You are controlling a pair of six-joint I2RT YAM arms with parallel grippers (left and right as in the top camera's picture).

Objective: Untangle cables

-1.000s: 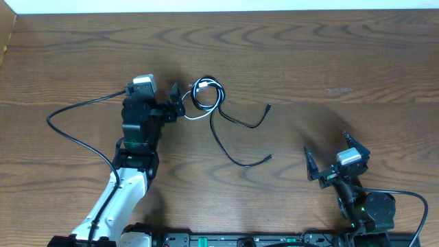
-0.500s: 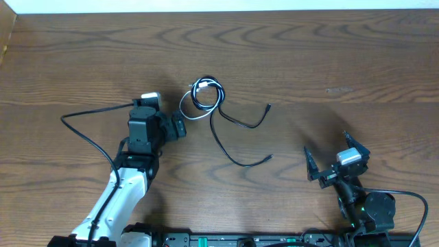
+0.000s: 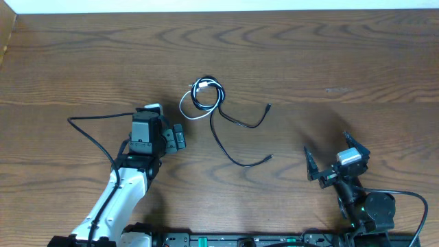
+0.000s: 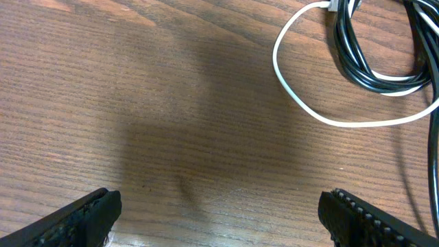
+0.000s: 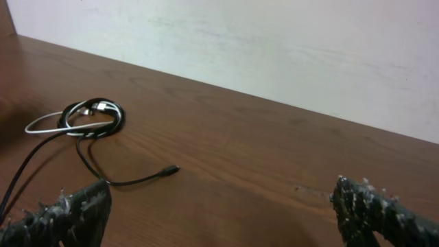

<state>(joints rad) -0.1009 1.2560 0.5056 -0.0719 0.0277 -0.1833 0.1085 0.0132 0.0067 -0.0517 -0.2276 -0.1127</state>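
Left fingers (image 3: 180, 137) stand wide apart with nothing between them; in the left wrist view only the bare wooden surface (image 4: 171, 103) shows in the gap. Seen from overhead they point toward 3 o'clock and sit at about 7 o'clock from the cables (image 3: 206, 96), near them but not touching. Right fingers (image 3: 310, 167) are spread just as wide and hold nothing, high above the table at about 4 o'clock from the cables and well apart from them. The cables lie a little toward 11 o'clock of the surface's middle. The black cables (image 3: 208, 103) are wound together in a small tight coil. The white cable (image 3: 185, 112) is caught in that coil, and its loop bulges out toward 8 o'clock, lying flat. From the left wrist this white loop (image 4: 302, 96) curves at 1 o'clock, crossing over the black cable. Two black tails leave the coil: one swings out to a plug (image 3: 269, 106) at 3 o'clock, the other trails to a second plug (image 3: 269, 157) at 4 o'clock. The right wrist view shows the coil (image 5: 92, 116) at 10 o'clock, apart from both fingers.
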